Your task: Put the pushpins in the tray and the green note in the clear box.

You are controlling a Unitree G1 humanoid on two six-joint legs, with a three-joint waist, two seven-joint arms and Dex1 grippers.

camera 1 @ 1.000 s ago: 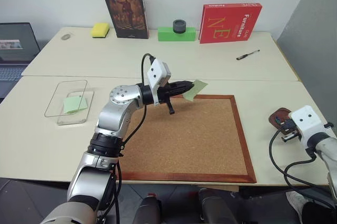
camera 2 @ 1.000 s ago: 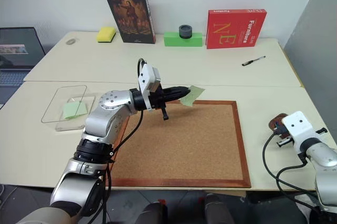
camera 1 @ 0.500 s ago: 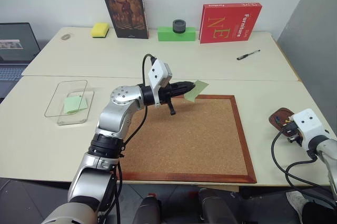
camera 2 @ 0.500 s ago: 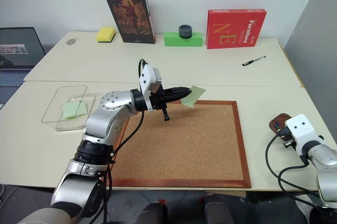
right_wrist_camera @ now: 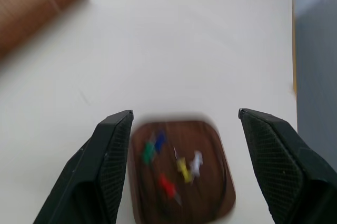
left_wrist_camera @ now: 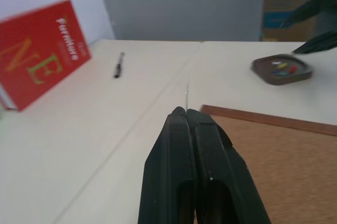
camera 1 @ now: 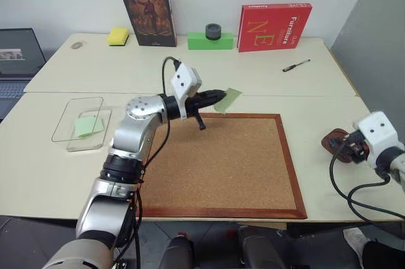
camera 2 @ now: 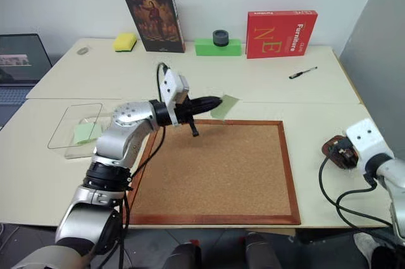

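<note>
Left claw (camera 1: 221, 95), its two black fingers pressed together on one edge of the green note (camera 1: 228, 99), holding the slip in the air just past the far rim of the corkboard (camera 1: 221, 164), with the note projecting beyond the fingertips toward the robot's right. In the left wrist view the same note (left_wrist_camera: 186, 93) appears edge-on as a thin line rising from the tips of the closed fingers (left_wrist_camera: 181, 145). Right claw (right_wrist_camera: 184, 145), fingers spread wide and gripping nothing, hanging directly above the tray (right_wrist_camera: 218, 145). The tray, a small brown dish, rests on the counter (camera 1: 316, 92) just off the corkboard's right edge; within it lie the pushpins (right_wrist_camera: 176, 166), among them red, yellow, white, green and blue ones, loosely grouped near its middle. The clear box (camera 1: 63, 117) sits on the counter to the left of the corkboard, well apart from the held note, and contains a second pale green slip (camera 1: 85, 126) lying flat on its floor.
</note>
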